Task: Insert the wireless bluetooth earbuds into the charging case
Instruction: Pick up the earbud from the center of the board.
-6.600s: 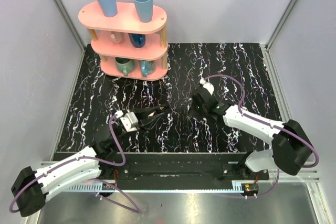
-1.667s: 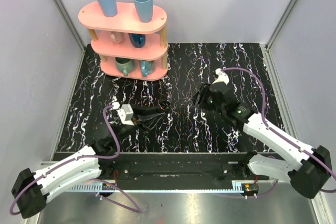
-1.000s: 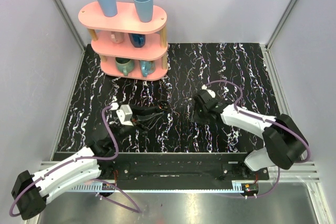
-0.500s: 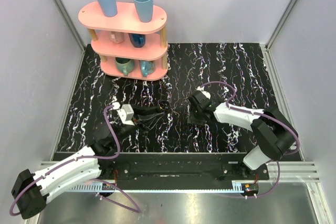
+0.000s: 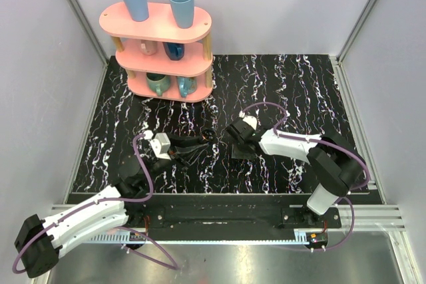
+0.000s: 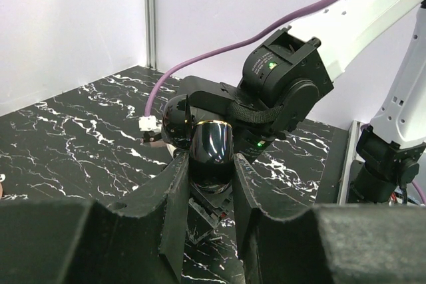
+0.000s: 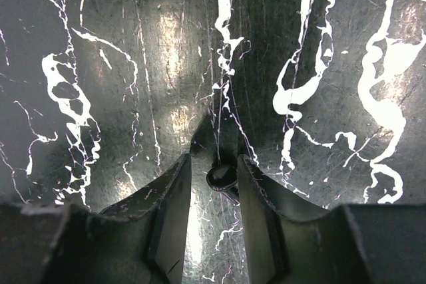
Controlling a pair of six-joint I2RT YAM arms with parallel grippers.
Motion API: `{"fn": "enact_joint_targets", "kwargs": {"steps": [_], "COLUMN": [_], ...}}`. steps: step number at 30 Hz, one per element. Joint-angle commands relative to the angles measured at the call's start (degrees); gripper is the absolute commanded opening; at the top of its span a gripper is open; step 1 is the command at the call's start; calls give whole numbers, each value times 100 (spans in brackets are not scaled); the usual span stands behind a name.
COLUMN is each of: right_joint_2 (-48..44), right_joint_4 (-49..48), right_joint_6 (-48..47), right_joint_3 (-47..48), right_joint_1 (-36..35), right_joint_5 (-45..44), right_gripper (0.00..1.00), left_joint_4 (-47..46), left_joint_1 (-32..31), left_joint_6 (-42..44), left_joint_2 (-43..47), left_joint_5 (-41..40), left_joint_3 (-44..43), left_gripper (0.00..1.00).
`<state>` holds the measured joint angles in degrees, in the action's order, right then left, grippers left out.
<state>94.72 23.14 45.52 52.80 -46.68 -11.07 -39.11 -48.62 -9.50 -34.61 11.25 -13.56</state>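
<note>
The left gripper (image 6: 210,165) is closed tight on the case (image 6: 212,143). Its two fingers (image 6: 178,191) press the glossy black shell from both sides, low on the body. The case stands upright between them, with a thin gold line across its top. A second black dome shows just behind the case and seems to touch it; whether that is the lid swung back I cannot tell. From above, this grip sits near the middle of the table (image 5: 299,84), a little left of centre.

The right gripper (image 7: 214,159) points straight down at the table, just right of the case and apart from it. Its jaws stand partly apart, neither wide nor shut. Between the fingertips is a bud (image 7: 221,177), small and rounded, looking dark and glossy in the right wrist view. It rests against one finger, while on its other side a slit of table shows before the second finger. Whether the bud is pinched or only lies on the table between the fingers I cannot tell.
</note>
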Motion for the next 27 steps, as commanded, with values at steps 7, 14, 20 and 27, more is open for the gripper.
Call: {"fn": "enact_joint_targets", "kwargs": {"steps": [7, 14, 20, 27], "right_joint_2": [-15, 12, 38, 169], "right_joint_4": [429, 499, 587, 657], "right_joint_6": [-69, -298, -350, -640], "right_joint_3": [222, 354, 381, 451], "right_joint_1": [-114, -158, -245, -281], "right_joint_5": [-554, -361, -326, -291], "right_gripper": [41, 41, 41, 41], "left_joint_4": [-184, -219, -176, -184], "left_joint_1": [37, 37, 37, 37], "left_joint_6": [-43, -61, -61, -61], "left_joint_2": [139, 139, 139, 148], "left_joint_5": [-131, -131, -123, -149], "left_joint_3": [29, 55, 38, 47], "left_gripper": [0, 0, 0, 0]}}
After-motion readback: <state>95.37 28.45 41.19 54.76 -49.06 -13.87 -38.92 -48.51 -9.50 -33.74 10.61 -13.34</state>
